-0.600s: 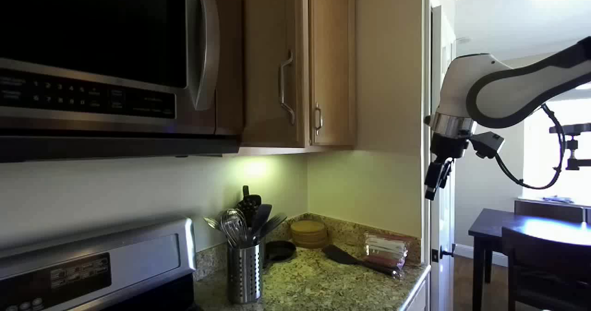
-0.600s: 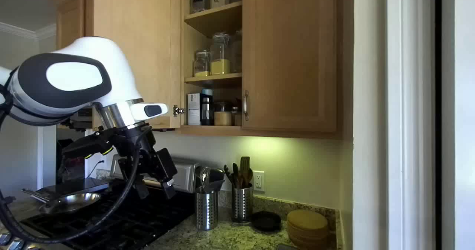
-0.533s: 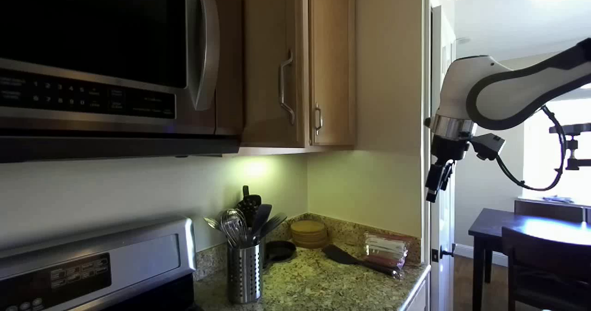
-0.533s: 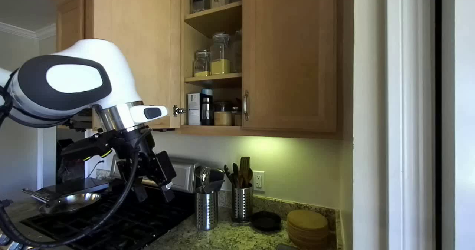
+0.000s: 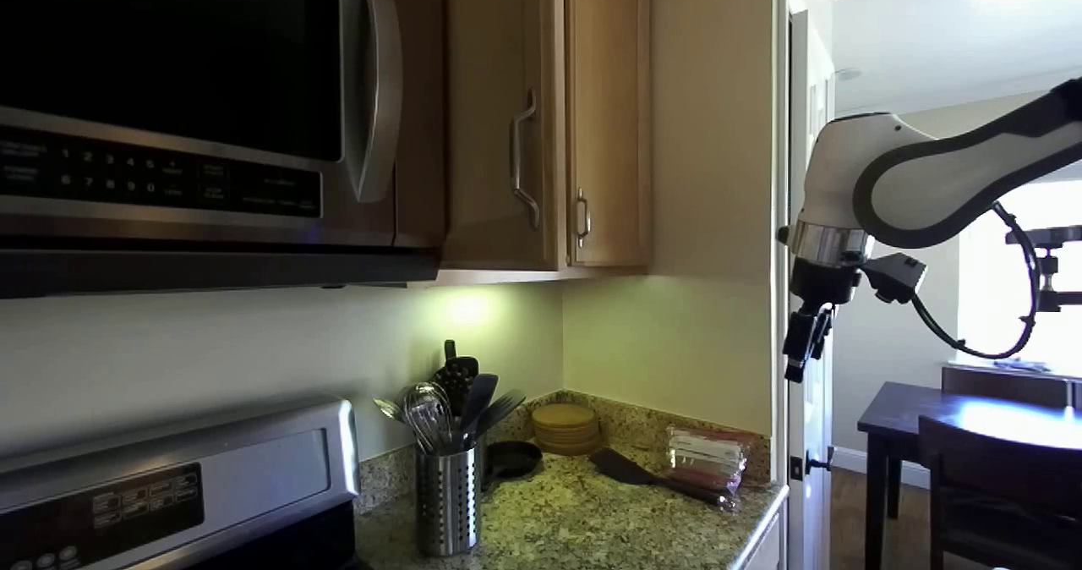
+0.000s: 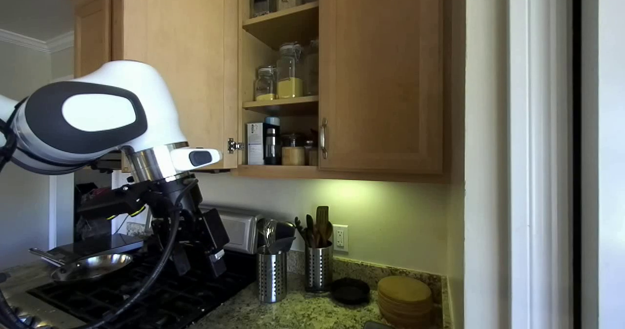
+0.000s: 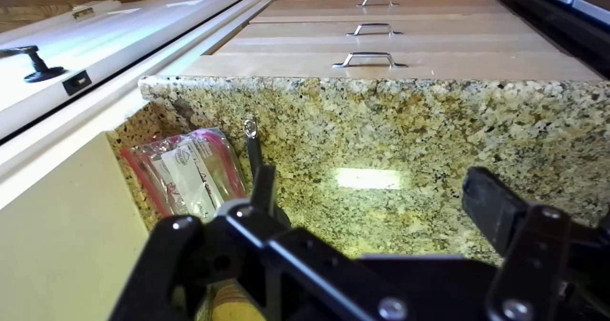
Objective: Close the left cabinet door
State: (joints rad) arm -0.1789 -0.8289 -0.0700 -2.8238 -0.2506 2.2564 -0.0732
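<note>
The left cabinet door (image 6: 178, 36) stands swung open in an exterior view, its inner face showing and its hinge on the right. In an exterior view the left cabinet door (image 5: 486, 156) shows its outer face, with a silver bar handle (image 5: 522, 160) near its right edge. My gripper (image 6: 200, 270) is open and empty. It hangs lower than the door's bottom edge, and the arm covers part of the door. It also shows in an exterior view (image 5: 805, 367), apart from the door. In the wrist view the gripper (image 7: 374, 192) has its fingers wide apart; the door is out of view there.
The matching right door (image 6: 381, 75) is shut beside shelves of jars (image 6: 290, 75). A microwave (image 5: 169, 164) adjoins the cabinet. Below are a stove (image 6: 195, 290), a pan (image 6: 93, 266) and utensil holders (image 6: 272, 276). A plastic bag (image 7: 190, 173) lies on the granite counter (image 7: 381, 116).
The arm and gripper have moved downward a little in both exterior views. The gripper remains open. The left cabinet door has not moved.
</note>
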